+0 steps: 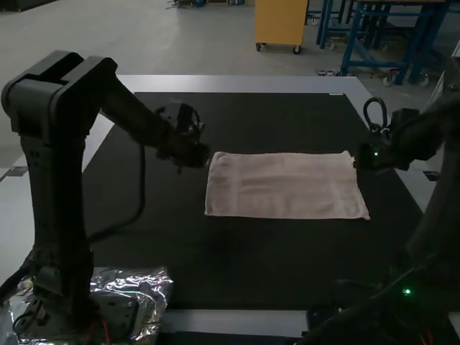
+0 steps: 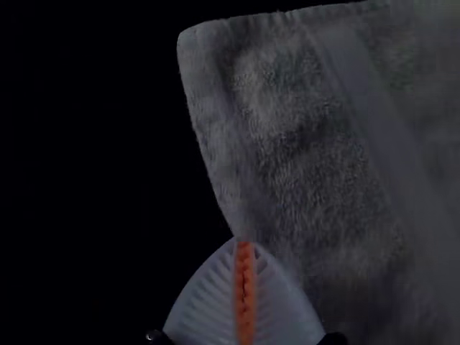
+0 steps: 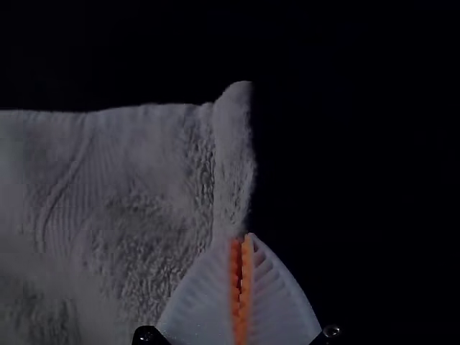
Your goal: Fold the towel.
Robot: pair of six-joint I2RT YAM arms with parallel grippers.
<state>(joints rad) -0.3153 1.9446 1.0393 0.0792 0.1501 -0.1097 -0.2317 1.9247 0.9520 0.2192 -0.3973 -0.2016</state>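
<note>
While the left pincer [image 1: 200, 159] pinches one edge of the towel [image 1: 287, 185], the right pincer [image 1: 361, 159] grips the opposite edge.

High view dim overall; light source unclear. Surface [image 1: 287, 267] near black inside pale rim. Towel [image 1: 287, 185] softly, evenly lit. Left arm [image 1: 54, 172], 9 o'clock, and right arm [image 1: 431, 208], 3 o'clock, almost silhouettes. Glints on crumpled foil [image 1: 154, 287], 7 o'clock. Green light [image 1: 407, 292] glowing, 4 o'clock. Both wrist views darker: towel dull grey, background black, orange pads [image 2: 245, 287] standing out.
</note>
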